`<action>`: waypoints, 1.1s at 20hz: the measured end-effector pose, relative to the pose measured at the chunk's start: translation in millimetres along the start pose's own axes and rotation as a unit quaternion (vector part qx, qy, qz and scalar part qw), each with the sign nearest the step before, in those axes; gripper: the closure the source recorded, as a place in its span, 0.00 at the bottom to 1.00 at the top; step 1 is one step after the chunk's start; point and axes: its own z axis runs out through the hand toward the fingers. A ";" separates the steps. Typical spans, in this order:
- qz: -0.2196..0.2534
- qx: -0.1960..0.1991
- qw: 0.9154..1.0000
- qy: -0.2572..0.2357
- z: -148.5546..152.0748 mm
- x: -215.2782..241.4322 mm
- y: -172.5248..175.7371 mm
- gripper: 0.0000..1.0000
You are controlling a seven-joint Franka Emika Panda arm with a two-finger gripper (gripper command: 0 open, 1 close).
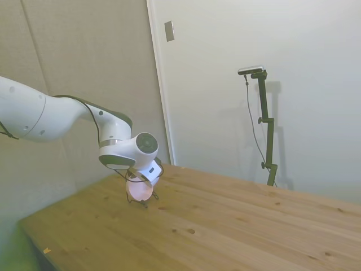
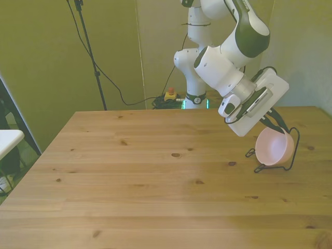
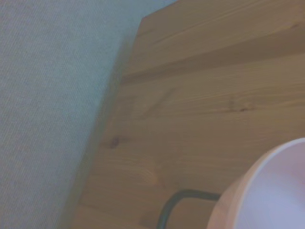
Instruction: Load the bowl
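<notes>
A white Franka arm's gripper [image 2: 278,126] leans in over a pale pink bowl [image 2: 273,148] standing on edge in a thin dark wire rack [image 2: 290,155] on the wooden table [image 2: 155,176], near the table edge at the front view's right. The dark fingers [image 2: 280,123] reach down to the bowl's upper rim, and are clamped on it. The wrist view shows only a curve of the bowl [image 3: 274,191] beside a bend of rack wire [image 3: 178,202]. The loading step appears nearly done, the bowl seemingly seated in the rack. The next move likely calls for a clean release and a withdrawal that does not drag the bowl or tip the light rack.
</notes>
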 end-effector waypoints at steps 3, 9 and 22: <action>0.003 -0.001 1.000 0.000 -0.7 0.8 3.6 0.00; 0.005 0.001 1.000 -0.003 -5.3 0.8 5.0 0.00; 0.012 -0.078 0.995 0.060 -89.2 -22.7 -30.0 0.00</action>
